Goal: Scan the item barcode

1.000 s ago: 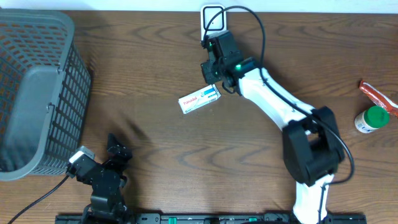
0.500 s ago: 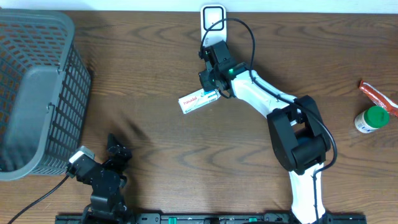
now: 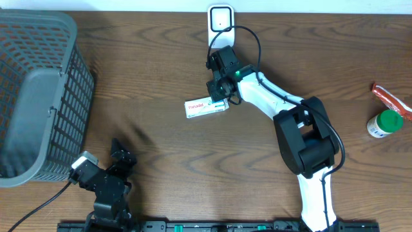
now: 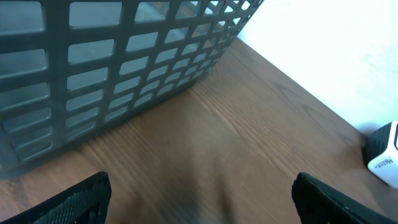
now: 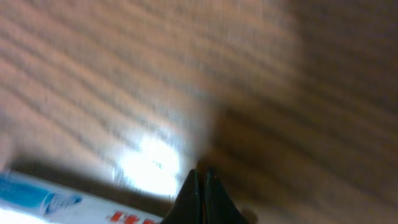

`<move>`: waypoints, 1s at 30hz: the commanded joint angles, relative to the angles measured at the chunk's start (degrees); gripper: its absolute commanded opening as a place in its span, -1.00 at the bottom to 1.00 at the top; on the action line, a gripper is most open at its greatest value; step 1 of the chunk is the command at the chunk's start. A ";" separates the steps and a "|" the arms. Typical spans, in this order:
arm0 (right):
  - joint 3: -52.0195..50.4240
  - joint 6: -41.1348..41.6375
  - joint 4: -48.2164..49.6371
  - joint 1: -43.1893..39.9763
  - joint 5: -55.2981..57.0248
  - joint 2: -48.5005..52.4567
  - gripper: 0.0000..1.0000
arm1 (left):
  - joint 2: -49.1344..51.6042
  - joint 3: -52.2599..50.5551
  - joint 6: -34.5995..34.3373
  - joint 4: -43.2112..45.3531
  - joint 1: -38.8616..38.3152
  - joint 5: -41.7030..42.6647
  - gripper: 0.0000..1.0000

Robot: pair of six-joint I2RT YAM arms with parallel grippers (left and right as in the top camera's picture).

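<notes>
White rectangular cardboard box [image 3: 206,107] with blue and red print lies flat on the brown wooden table [image 3: 148,77]. It is now nearly level where it sat tilted a second ago. The right claw [image 3: 219,96], pinched shut and empty, has dropped to the box's right end, probably nudging it into position. No barcode shows. The right wrist view is blurred, so contact is unclear. The left claw [image 3: 120,154] rests spread wide beside the grey mesh basket [image 3: 38,90].
</notes>
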 commanded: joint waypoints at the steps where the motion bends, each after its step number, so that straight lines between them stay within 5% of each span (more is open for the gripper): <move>1: -1.22 -0.15 -4.94 -0.50 -0.33 0.46 -0.98 | -0.33 -0.79 0.15 -1.57 0.13 -0.28 0.87; 13: -1.20 -1.49 -20.31 -0.48 -14.62 -4.83 -0.98 | -0.33 -0.79 0.15 -1.57 0.13 -0.31 0.87; 24: -1.22 -1.46 -26.77 -0.17 -15.87 -12.70 -0.97 | -0.33 -0.79 0.15 -1.57 0.13 -0.28 0.87; 25: -1.22 -1.49 -26.23 -0.17 -15.65 -13.51 -0.87 | -0.33 -0.79 0.15 -1.57 0.13 -0.28 0.87; 26: -1.22 -1.60 -25.66 -0.17 -15.54 -13.99 -0.49 | -0.33 -0.79 0.15 -1.57 0.13 -0.31 0.87; 27: -1.22 -2.56 -24.04 -0.17 -15.50 -14.58 0.33 | -0.33 -0.79 0.15 -1.57 0.13 -0.31 0.87; 28: -1.22 -4.94 -20.96 -0.17 -15.78 -14.69 0.79 | -0.33 -0.79 0.15 -1.57 0.13 -0.31 0.87; 30: -1.31 -7.43 -17.86 -0.04 -16.35 -14.25 0.99 | -0.33 -0.79 0.15 -1.57 0.15 -0.28 0.87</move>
